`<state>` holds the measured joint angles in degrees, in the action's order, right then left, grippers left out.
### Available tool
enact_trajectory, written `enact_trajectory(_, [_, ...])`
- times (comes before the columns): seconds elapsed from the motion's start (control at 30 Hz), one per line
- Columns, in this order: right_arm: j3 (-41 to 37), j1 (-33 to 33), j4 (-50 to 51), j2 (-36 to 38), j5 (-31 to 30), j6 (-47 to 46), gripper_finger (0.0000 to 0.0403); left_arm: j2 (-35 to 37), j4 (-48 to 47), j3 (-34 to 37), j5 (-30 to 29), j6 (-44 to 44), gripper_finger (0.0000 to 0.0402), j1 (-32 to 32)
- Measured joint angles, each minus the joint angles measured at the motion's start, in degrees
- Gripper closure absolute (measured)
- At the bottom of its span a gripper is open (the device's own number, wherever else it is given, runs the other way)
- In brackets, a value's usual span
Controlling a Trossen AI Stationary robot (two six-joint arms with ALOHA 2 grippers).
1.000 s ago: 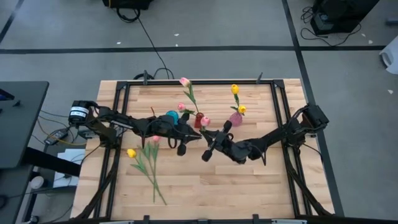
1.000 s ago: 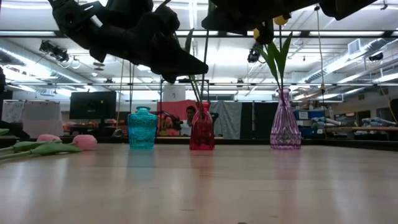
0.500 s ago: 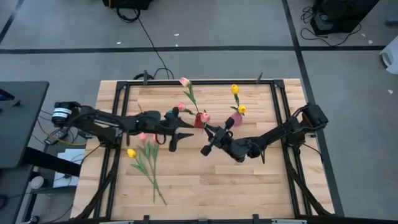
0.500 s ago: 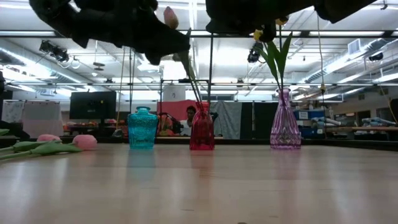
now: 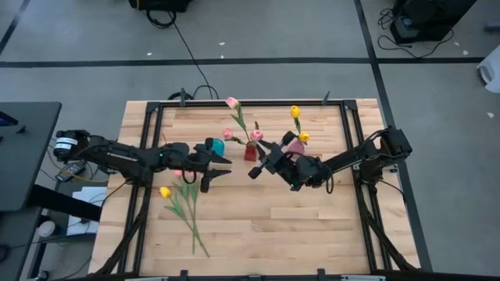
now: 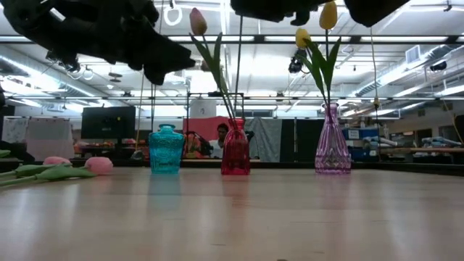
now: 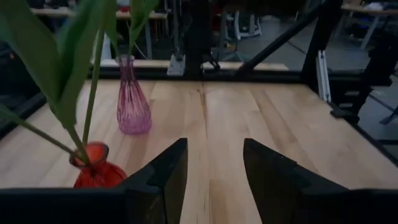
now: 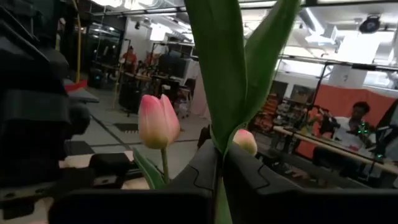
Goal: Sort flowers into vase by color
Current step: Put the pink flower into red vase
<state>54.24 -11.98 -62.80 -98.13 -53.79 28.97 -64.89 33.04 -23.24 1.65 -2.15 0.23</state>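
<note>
— Nearest the table's front edge, what lies on the wood?

— Left of the red vase (image 5: 250, 151) and closer to the front, a loose bunch of tulips (image 5: 184, 204) lies flat on the table (image 5: 312, 226): a yellow head, a pink head, stems trailing toward the front edge.

— And the left gripper (image 5: 215, 165)?

— It hangs just left of the red vase, in front of the teal vase (image 5: 216, 146). Its fingers (image 7: 163, 171) stand apart with nothing between them; its wrist view shows bare wood through the gap.

— The right one?

— The right gripper (image 5: 256, 166) sits just right of the red vase, and its fingers are pinched together on a green tulip stem (image 8: 219, 81). Its wrist view shows the stem and broad leaves rising straight out of the closed jaws, a pink bud (image 8: 158, 121) beside them.

— What stands in the red vase?

— Pink tulips (image 5: 232, 102), leaning away toward the far rail.

— Farther along?

— Right of the red vase stands the purple vase (image 6: 332, 142), holding two yellow tulips (image 6: 328, 16).

— Beyond the table?

— A person (image 6: 222, 137) sits behind the red vase in the low view.
</note>
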Motion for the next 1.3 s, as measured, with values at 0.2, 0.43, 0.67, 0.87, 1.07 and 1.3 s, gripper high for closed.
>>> enact_trajectory(0.2, [0.5,3.0,7.1,0.0,0.7,-7.0,0.0375,6.2,-4.4,0.2,-2.3,0.2,0.0239,0.0])
enact_trajectory(0.43, [0.5,4.1,15.0,0.0,1.0,-15.4,0.0375,11.4,-10.1,0.2,-6.6,1.8,0.0239,0.0])
enact_trajectory(0.67, [0.5,3.6,17.0,0.0,1.1,-17.8,0.0375,12.1,-10.3,0.2,-6.6,1.9,0.0239,0.0])
enact_trajectory(0.87, [0.5,3.1,21.4,0.0,0.9,-22.5,0.0375,12.1,-11.2,0.2,-6.6,1.9,0.0239,0.0])
enact_trajectory(1.07, [0.5,3.9,27.4,0.0,1.1,-28.9,0.0374,12.1,-11.2,0.2,-6.6,1.9,0.0239,0.0])
enact_trajectory(1.3, [0.5,7.7,31.7,-0.1,7.9,-35.5,0.0374,12.1,-11.2,0.2,-6.6,1.9,0.0239,0.0])
